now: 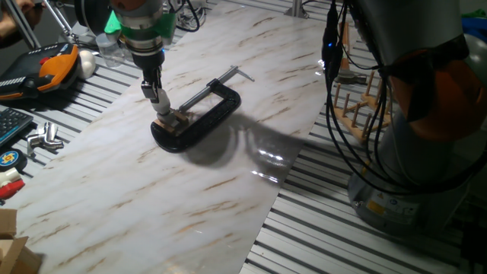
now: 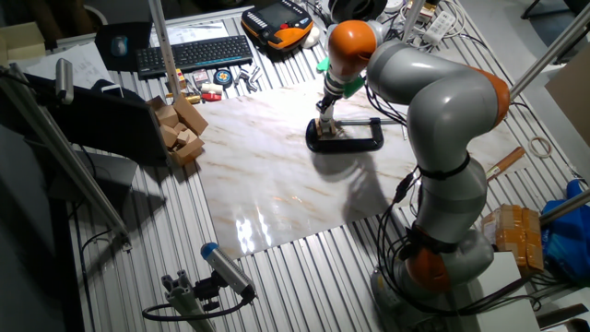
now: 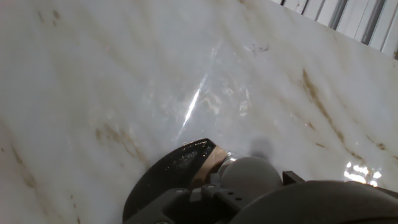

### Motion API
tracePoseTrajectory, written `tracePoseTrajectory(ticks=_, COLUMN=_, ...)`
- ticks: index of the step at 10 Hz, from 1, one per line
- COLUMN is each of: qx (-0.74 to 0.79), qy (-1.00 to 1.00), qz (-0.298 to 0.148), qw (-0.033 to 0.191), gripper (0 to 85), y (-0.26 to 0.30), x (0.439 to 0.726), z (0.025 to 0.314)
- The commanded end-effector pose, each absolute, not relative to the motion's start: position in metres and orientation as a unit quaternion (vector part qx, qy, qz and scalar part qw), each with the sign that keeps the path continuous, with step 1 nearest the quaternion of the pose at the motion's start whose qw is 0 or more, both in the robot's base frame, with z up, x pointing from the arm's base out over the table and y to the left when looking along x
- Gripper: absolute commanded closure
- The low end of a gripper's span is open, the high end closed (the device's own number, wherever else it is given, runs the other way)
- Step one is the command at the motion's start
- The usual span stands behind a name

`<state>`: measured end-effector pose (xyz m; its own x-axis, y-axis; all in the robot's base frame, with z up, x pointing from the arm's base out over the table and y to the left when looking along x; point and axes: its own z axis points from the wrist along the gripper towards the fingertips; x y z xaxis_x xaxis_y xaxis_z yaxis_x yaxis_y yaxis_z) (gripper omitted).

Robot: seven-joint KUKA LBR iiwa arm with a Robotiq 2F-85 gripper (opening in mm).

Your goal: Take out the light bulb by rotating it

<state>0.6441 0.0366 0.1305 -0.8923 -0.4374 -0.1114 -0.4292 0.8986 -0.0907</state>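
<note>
Gripper [image 1: 157, 97] stood upright over the black C-clamp [image 1: 199, 116] on the marble-patterned board [image 1: 190, 183], fingers closed around the light bulb [image 3: 249, 174], bulb seated in the tan wooden block [image 1: 176, 120] inside the clamp, no legible writing or labels.

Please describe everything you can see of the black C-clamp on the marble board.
The black C-clamp lies flat on the marble board. Its body looks like glossy dark metal, and a silver screw with a crossbar handle points toward the arm's side. Its jaw holds a tan wooden block. The gripper hangs directly over that block.
</note>
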Motion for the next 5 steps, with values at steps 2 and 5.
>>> tracePoseTrajectory(ticks=2, qx=-0.223, qy=0.973, qz=-0.025, qw=0.056, gripper=85.0, y=0.0365, x=0.6447, z=0.1302)
tracePoseTrajectory(ticks=5, qx=-0.214, qy=0.975, qz=-0.024, qw=0.063, gripper=51.0, y=0.0372, x=0.6443, z=0.1305)
